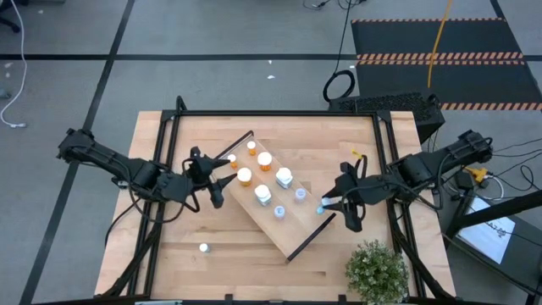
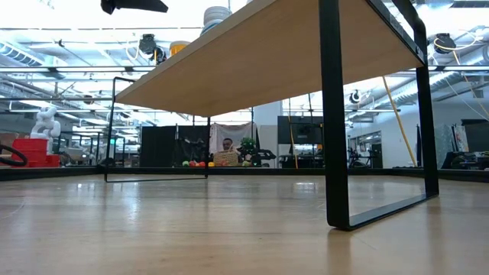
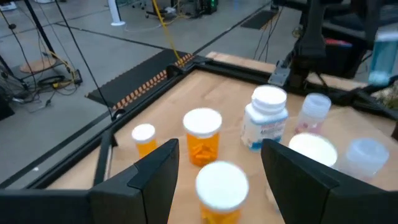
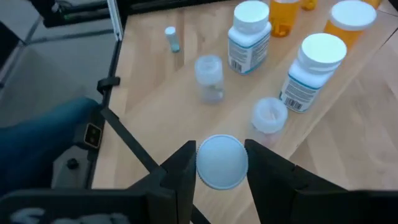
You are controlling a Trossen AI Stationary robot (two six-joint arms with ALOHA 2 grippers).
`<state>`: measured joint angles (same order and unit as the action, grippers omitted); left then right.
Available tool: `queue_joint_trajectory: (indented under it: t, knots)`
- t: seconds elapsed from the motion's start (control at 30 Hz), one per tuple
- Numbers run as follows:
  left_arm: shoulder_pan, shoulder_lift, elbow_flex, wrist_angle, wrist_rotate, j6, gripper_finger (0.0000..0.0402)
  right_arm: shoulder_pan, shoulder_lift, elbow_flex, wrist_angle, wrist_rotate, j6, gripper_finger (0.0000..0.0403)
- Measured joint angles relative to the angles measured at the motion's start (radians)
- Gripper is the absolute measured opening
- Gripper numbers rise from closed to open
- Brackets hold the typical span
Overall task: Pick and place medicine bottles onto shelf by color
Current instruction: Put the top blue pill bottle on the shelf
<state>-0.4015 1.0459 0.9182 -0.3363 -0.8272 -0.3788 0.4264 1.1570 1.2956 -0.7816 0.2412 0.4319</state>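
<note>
Four orange medicine bottles (image 1: 245, 176), white-capped, on shelf (image 1: 296, 241)

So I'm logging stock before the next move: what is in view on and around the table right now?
Shelf: one, light wood with dark ends, lying diagonally mid-table.
Orange bottles: four, white caps, on the shelf's end nearer the left arm.
Pale bottles: four, white caps, on the shelf's middle.
Held bottle: one, pale, white cap, at the shelf's edge by the right arm.
Loose bottle: one, white-capped, on the tabletop.
Plant: one, green, table corner below the right arm.
Left gripper: fingers open, beside an orange bottle.
Right gripper: fingers shut on the held bottle.
</note>
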Motion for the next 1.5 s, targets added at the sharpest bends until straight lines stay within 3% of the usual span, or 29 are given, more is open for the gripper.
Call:
queue_joint_trajectory:
  t: [0.6, 1.5]
  knots:
    - [-0.077, 0.050, 0.000, 0.173, -0.002, 0.050, 0.0230, -0.008, 0.162, 0.000, -0.016, 0.002, -0.209, 0.0125]
    - [-0.104, 0.050, 0.000, 0.177, -0.002, 0.069, 0.0230, -0.015, 0.207, -0.001, -0.023, -0.006, -0.183, 0.0125]
